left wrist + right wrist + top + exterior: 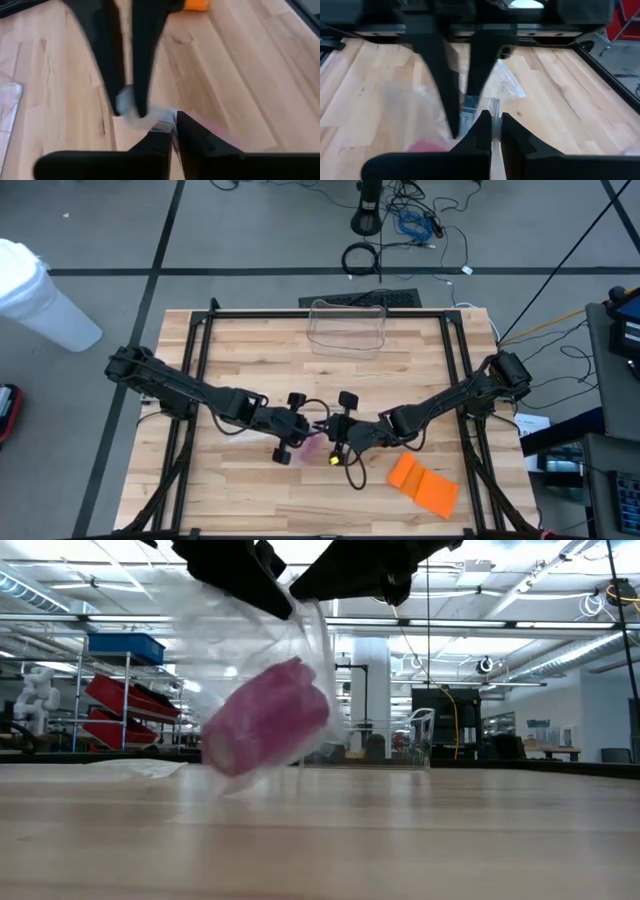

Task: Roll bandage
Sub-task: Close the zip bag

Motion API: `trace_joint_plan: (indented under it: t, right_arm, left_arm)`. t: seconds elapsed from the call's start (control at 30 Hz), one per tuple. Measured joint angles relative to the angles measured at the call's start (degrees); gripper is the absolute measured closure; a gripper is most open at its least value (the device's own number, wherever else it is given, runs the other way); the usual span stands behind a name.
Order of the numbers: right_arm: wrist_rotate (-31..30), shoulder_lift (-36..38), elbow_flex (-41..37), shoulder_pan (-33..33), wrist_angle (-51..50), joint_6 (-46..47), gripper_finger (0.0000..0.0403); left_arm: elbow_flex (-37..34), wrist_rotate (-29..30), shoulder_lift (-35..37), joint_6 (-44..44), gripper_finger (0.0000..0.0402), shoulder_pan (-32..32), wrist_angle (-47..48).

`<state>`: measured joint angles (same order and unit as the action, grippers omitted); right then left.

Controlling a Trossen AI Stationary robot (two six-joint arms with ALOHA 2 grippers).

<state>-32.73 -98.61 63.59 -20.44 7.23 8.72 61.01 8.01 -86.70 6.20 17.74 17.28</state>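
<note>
A clear tub (pixel 348 328) sits at the far edge of the table (pixel 250 350), well apart from the arms. An orange cloth (pixel 423 484) lies flat near the right front corner. Nothing stands between the two arms — they meet in the middle of the table.

The roll (pixel 266 718) is pink and fat, like a short tube. It sits inside a clear bag (pixel 300 650). The bag hangs in the air just above the wood, and the roll rests in the bottom of it. In the high view the roll (pixel 303 448) shows as a pink spot between the two grippers, nearer the left one.

The roll is tilted. Its long side runs slantwise — one end low on the left of the low view, the other end higher on the right. The low end shows a round, paler face.

The left gripper (pixel 300 430) pinches the top edge of the bag, its fingers almost closed on the thin plastic. The right gripper (pixel 335 432) is clenched on the same edge, right next to it. In the right wrist view its fingers (pixel 480 131) press on the plastic strip, with the left arm's fingers just beyond.
</note>
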Motion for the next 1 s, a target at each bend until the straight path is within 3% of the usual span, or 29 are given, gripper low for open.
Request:
trace_joint_plan:
  t: [0.2,0.37,0.8,0.93,1.0]
  right_arm:
    - [-0.76,0.0,-0.02,0.08,-0.1,-0.51,0.0397]
    - [-0.61,0.0,-0.02,0.08,0.09,-0.64,0.0397]
    - [-0.35,0.0,-0.02,-0.06,0.3,-0.56,0.0397]
    - [-3.45,0.0,-0.02,-1.18,0.37,-1.98,0.0398]
    - [-5.0,0.04,-0.02,-1.81,0.39,-2.92,0.0398]
  left_arm:
    - [0.09,0.6,2.14,0.05,0.0339,0.77,-0.63]
    - [0.2,0.79,2.35,0.07,0.0334,0.83,-1.14]
    - [0.22,1.41,2.35,-0.14,0.0352,0.81,-0.41]
    - [0.24,2.02,2.35,-5.48,0.0364,0.78,4.56]
    - [0.24,5.71,2.34,-8.48,0.0364,0.68,7.3]
